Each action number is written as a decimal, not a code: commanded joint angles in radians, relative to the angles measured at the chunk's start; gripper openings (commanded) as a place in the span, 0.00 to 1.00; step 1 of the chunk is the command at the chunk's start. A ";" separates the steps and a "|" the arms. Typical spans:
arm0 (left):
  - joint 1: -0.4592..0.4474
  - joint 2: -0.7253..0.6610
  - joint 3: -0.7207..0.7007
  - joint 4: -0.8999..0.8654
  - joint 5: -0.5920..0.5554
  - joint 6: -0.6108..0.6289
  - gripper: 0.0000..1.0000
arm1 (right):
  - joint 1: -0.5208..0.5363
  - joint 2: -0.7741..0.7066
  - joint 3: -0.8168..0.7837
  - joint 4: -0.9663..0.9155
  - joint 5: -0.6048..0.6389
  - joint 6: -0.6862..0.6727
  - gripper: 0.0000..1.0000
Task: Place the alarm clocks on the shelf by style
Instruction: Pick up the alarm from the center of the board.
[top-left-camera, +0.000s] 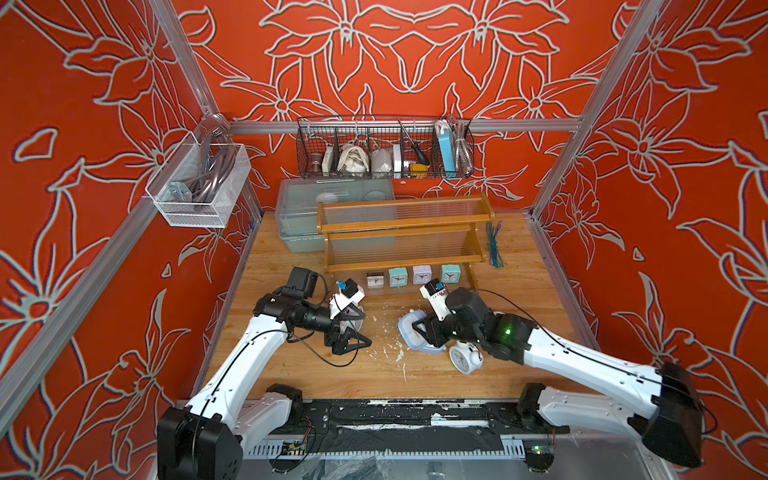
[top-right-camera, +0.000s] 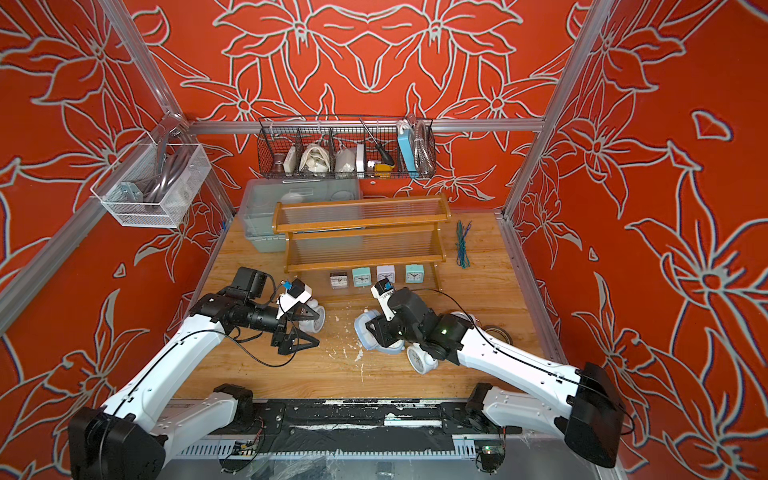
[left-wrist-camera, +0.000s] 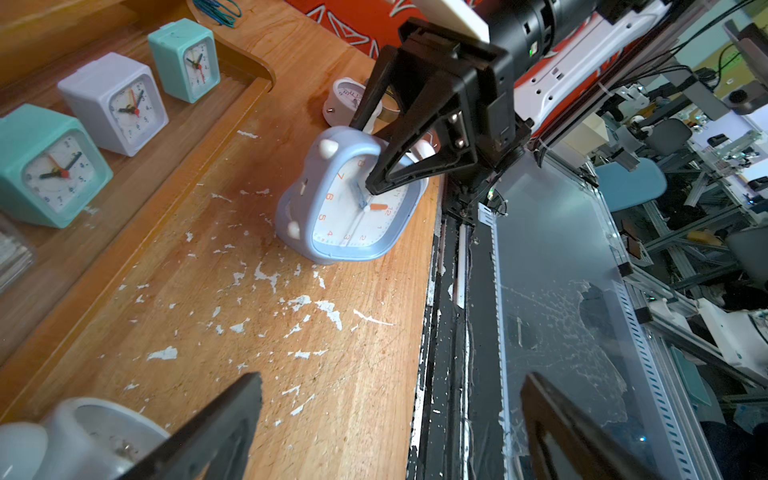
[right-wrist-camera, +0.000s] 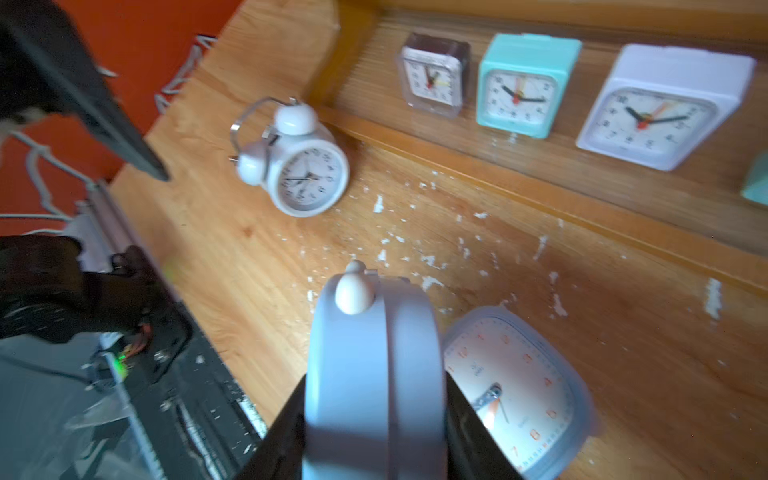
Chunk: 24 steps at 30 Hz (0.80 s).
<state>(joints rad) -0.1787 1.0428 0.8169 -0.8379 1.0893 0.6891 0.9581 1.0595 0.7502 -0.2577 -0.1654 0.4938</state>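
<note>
**Right end effector** (left-wrist-camera: 363, 157): pinching a blue clock (left-wrist-camera: 340, 224), with 1 jaw on the dial and 1 on the back. The clock is tilted and low over the worktop (top-left-camera: 332, 382). Whether it has left the wood cannot be told. A 2nd blue clock (right-wrist-camera: 519, 386) lies just beside it, dial up.

**Left end effector** (left-wrist-camera: 392, 380): spread wide and holding nothing. It is poised just beside a bell clock (right-wrist-camera: 299, 170), which lies on the worktop near one end of the shelf (top-left-camera: 405, 226).

**Other clocks on the worktop:** a 2nd bell clock (top-left-camera: 465, 358) lies by the right forearm. A 3rd bell clock (left-wrist-camera: 347, 97) shows partly hidden behind the right end effector in the left wrist view.

**Shelf:** 4 square clocks (top-left-camera: 422, 274) stand in a row on the lowest tier, dials facing the arms. The 2 upper tiers carry nothing in both top views.

**Progress, as judged from this layout:**
- 1 style of 3 appears shelved, namely the square clocks.
- 5 clocks remain off the shelf: 2 blue and 3 bell.
- The step in hand looks like the pick-up of the 1st blue clock, bound for a free tier.
- The open left end effector seems set to take the 1st blue clock from the right one.
</note>
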 joint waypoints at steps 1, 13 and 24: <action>-0.017 0.005 0.030 -0.041 0.069 0.026 0.97 | -0.014 -0.036 -0.012 0.141 -0.163 -0.042 0.32; -0.046 0.023 0.056 0.002 0.091 -0.042 0.98 | -0.021 -0.054 -0.091 0.435 -0.256 0.066 0.32; -0.047 0.037 0.055 0.057 0.094 -0.104 0.98 | -0.021 -0.095 -0.143 0.561 -0.212 0.126 0.32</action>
<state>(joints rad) -0.2222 1.0706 0.8604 -0.8021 1.1530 0.6079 0.9424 0.9825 0.6132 0.2150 -0.3901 0.5938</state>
